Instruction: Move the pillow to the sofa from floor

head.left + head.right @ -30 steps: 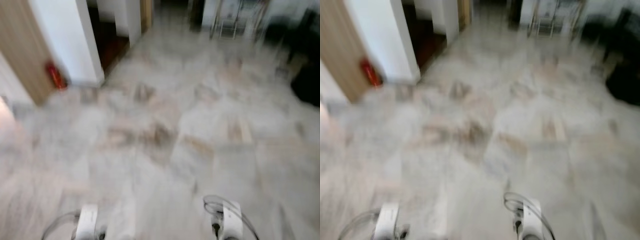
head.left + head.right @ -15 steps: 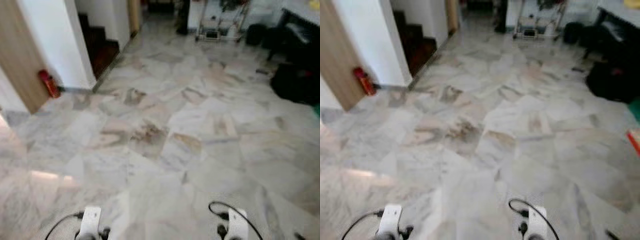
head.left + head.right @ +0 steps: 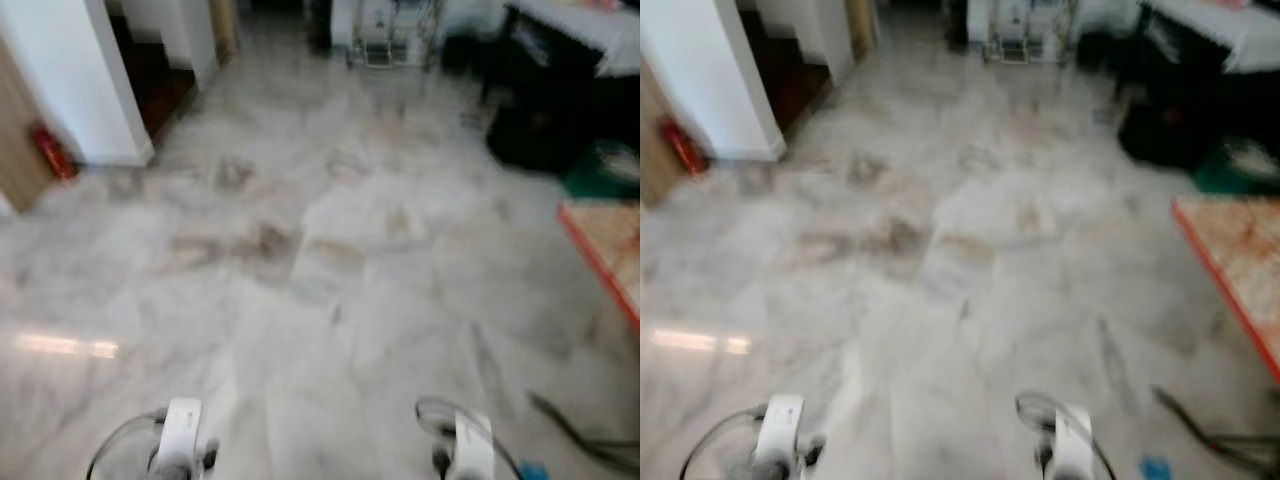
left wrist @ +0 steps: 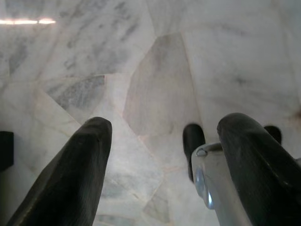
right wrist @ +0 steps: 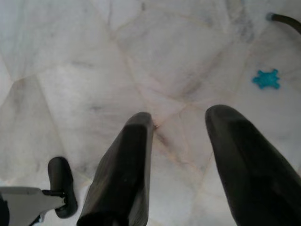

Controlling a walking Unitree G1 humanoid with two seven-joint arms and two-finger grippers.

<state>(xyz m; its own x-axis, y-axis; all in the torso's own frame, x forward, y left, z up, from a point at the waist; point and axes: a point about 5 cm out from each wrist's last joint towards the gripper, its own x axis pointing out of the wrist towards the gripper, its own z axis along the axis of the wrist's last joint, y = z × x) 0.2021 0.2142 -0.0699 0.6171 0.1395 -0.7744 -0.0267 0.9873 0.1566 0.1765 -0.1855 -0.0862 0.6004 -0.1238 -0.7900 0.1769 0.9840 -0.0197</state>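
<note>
head eyes: high, facing forward and down over the marble floor [image 3: 330,250], somewhat blurred | wrist views: close above the floor, each looking along its own hand | shared: seemingly the small blue thing [image 5: 266,78] just beyond the right hand [image 5: 188,155]; left hand [image 4: 164,160]

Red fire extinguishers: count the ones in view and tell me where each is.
1. The fire extinguisher stands on the marble floor at the far left, against the wooden panel beside the white wall. Others may be hidden.

One fire extinguisher [image 3: 44,152], one red-edged table [image 3: 1240,255], one blue scrap [image 5: 266,78]
</note>
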